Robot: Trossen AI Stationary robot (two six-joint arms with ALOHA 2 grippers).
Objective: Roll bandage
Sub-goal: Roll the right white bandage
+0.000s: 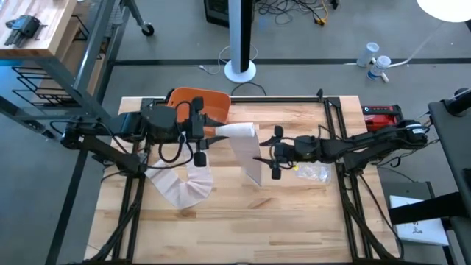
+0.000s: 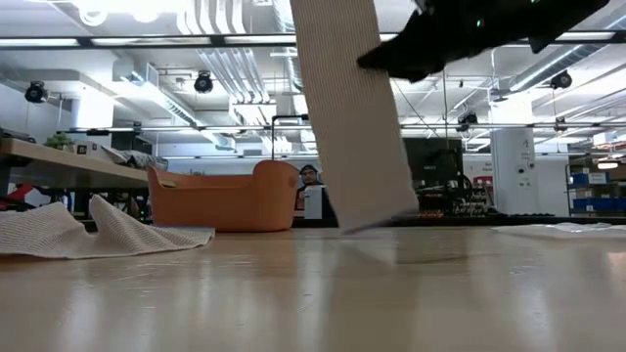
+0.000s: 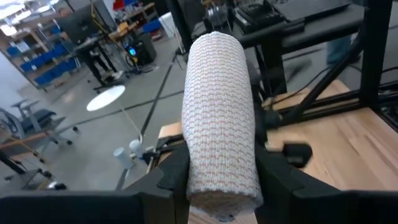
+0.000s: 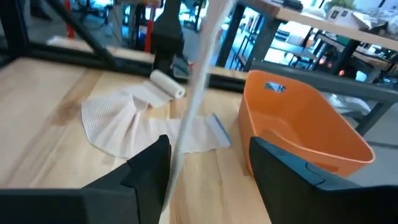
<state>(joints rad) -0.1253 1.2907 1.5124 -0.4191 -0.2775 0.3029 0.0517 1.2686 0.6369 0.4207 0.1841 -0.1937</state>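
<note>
While the left pincer [image 3: 217, 180] is pinching the bandage roll [image 3: 219, 112], right pincer [image 1: 275, 153] is open around its loose strip [image 1: 245, 154], orange basket [image 1: 199, 103] sitting far left on the tabletop [image 1: 294, 221].

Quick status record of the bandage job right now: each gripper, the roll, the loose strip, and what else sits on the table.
left gripper: shut on the bandage roll, held above the table's left-centre
right gripper: near table centre, open around the upper part of the loose strip
loose strip: hangs from the roll, lower end just above the table
second bandage: crumpled, partly unrolled, lying flat on the left
orange bin: back left of table
clear plastic wrapper: beside the right arm
</note>
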